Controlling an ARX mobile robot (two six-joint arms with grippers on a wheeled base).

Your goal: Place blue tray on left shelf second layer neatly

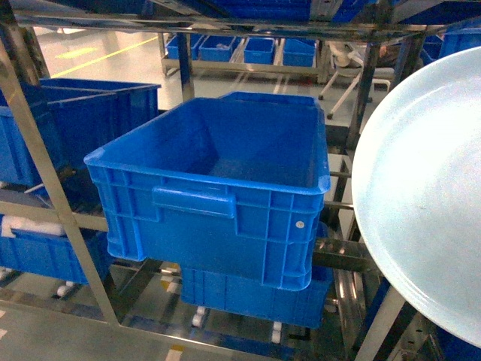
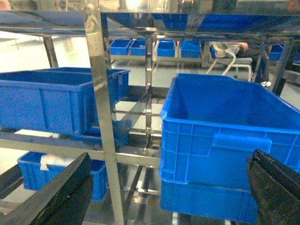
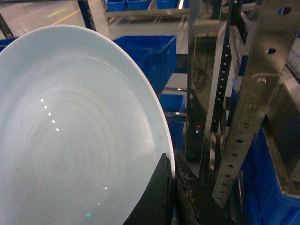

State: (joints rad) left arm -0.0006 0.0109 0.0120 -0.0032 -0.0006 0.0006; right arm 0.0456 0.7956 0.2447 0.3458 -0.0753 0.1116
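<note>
Glossy round blue tray [image 3: 70, 131] rim pinched in right claw [image 3: 172, 187]; left claw [image 2: 168, 187] spread.

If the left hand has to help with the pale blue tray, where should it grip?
On the raised rim, opposite the right hand, which already pinches the blue tray at its edge. The tray is shallow, smooth and tilted steeply, so only the rim offers a hold; approach from the left, likely near.
</note>
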